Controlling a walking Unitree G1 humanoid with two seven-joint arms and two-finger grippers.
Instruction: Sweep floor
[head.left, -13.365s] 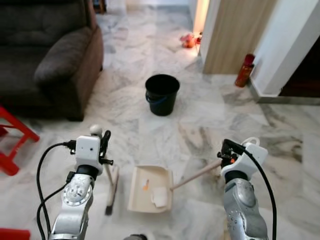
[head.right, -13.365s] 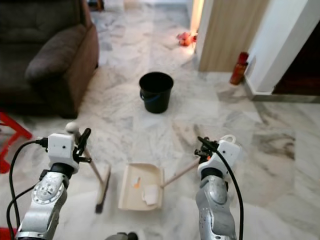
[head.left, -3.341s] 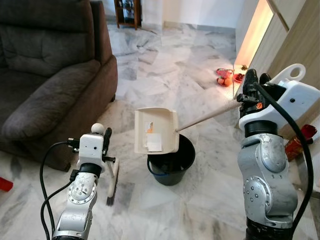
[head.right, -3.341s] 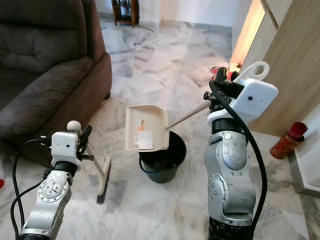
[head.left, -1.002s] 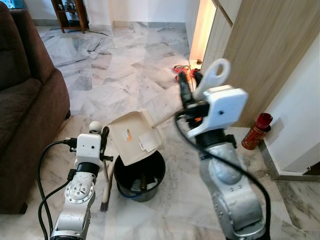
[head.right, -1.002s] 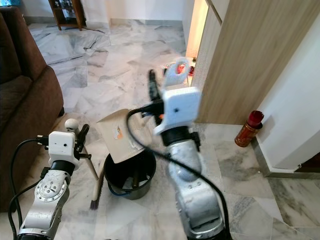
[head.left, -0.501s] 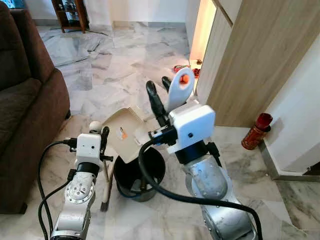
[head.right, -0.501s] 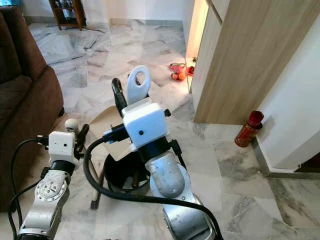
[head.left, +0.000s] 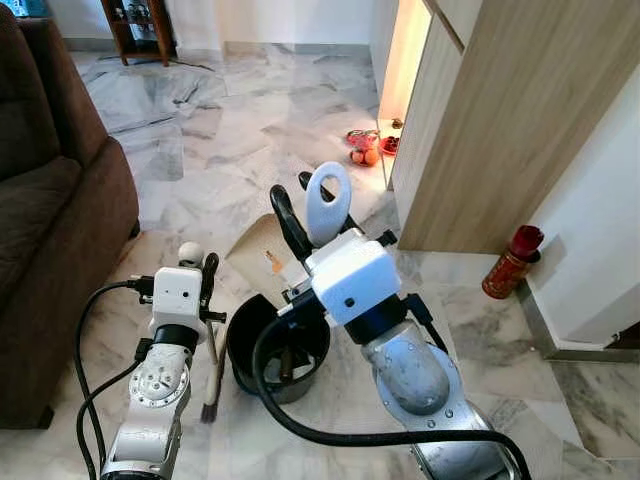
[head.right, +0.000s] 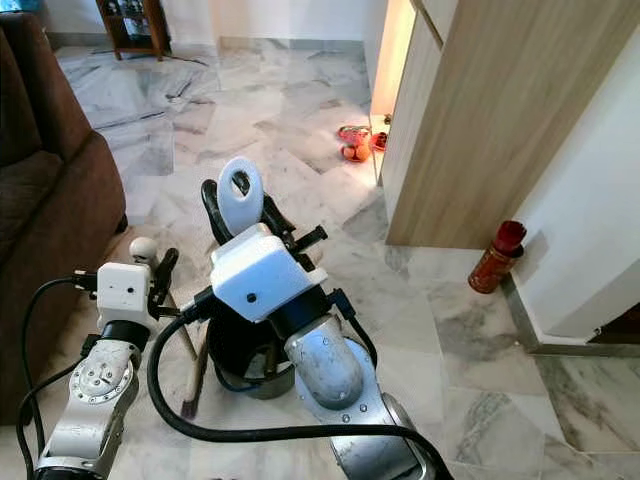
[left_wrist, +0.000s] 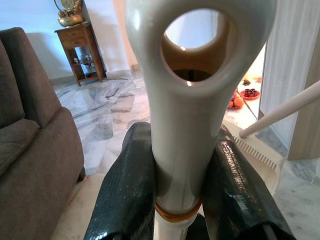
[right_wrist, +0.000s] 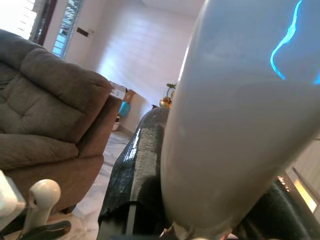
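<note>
My right gripper (head.left: 300, 215) is shut on the pale dustpan handle, whose looped end (head.left: 325, 200) sticks up above it. The beige dustpan (head.left: 258, 252) is tipped steeply over the black bucket (head.left: 250, 335), with an orange scrap still on it. The right arm reaches across the middle of the view. My left gripper (head.left: 207, 290) is shut on the broom handle (left_wrist: 192, 100), left of the bucket; its black fingers (left_wrist: 127, 185) clamp both sides. The broom head (head.left: 211, 405) rests on the marble floor beside the bucket.
A brown sofa (head.left: 50, 200) stands at the left. A wooden panel wall (head.left: 480, 120) rises at the right, with a red bottle (head.left: 505, 262) at its foot. Plates of fruit (head.left: 362, 148) lie on the floor by the lit doorway. Open marble floor stretches ahead.
My right arm has swung further left and higher, tipping the dustpan more steeply over the bucket. The white scrap still partly shows on the pan. The left arm and broom have stayed put.
</note>
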